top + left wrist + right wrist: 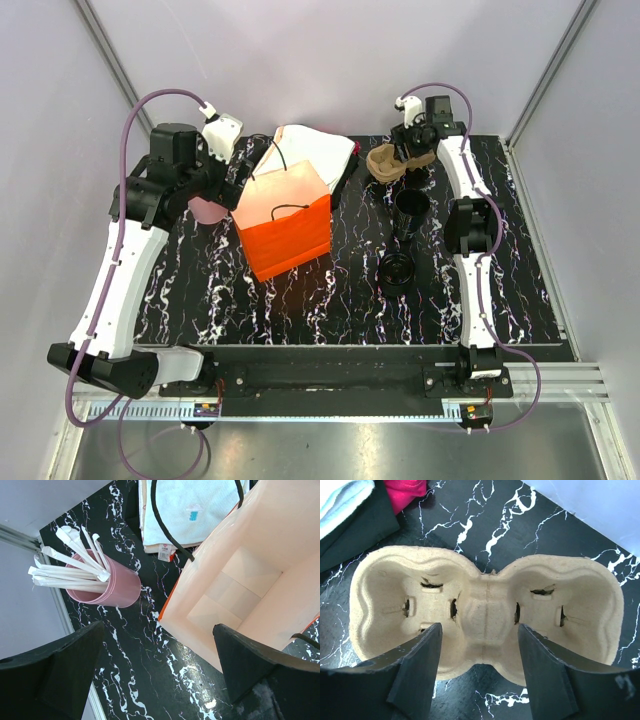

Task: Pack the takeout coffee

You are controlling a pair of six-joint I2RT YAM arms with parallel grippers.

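The takeout coffee (411, 205) stands upright on the black marbled table (520, 290), just on the near side of the cardboard tray (395, 162), and nothing is touching it. A second black round piece (397, 268) sits nearer the arm bases; whether it is a cup or a lid is too small to tell.

Over at the tray, the right gripper (479, 629) hangs low with its jaws apart, one finger over each hollow and the middle ridge between them, pinching nothing as far as the wrist view shows. The left gripper (159, 627) is spread wide and empty high up by the left edge of the orange bag (285, 230), with the pink cup (105, 582) of stirrers just beside it.

The cup looks light and thin-walled, so it will likely buckle under a hard squeeze, and its smooth tapered side could slide through loose jaws. No lid can be made out, so a tilt could spill whatever is inside. The best hold is probably across the upper wall just below the rim, where it is stiffest, with the cup kept upright all the way
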